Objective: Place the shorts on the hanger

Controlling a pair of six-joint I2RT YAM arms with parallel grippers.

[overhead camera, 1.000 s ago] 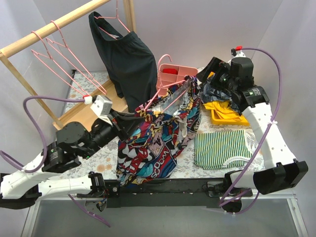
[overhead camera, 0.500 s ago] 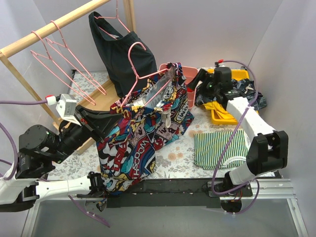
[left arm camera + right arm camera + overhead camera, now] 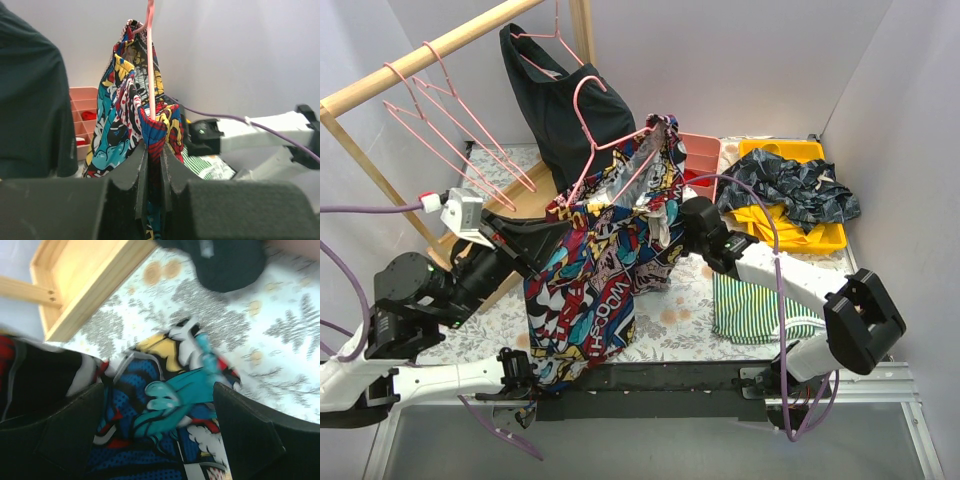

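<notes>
The comic-print shorts (image 3: 590,290) hang in the air from a pink hanger (image 3: 610,150) whose hook points up. My left gripper (image 3: 563,222) is shut on the shorts' waist cloth at the hanger's lower left corner and holds both up. In the left wrist view the jaws (image 3: 154,150) pinch red and blue cloth (image 3: 120,115), and the hanger's rod (image 3: 150,60) rises above. My right gripper (image 3: 672,236) is open at the shorts' right edge. In the right wrist view its fingers (image 3: 65,435) stand on either side of the shorts' cloth (image 3: 175,405), not closed on it.
Plain black shorts (image 3: 570,110) and spare pink hangers (image 3: 440,110) hang on the wooden rack (image 3: 410,70) at back left. A pink bin (image 3: 705,155), a yellow tray (image 3: 820,235) with a dark blue garment (image 3: 790,185), and a striped cloth (image 3: 760,300) lie on the right.
My right arm swung from the back right tray down and left to the shorts' right edge. My left gripper carried the hanger and shorts a little higher and to the left.
</notes>
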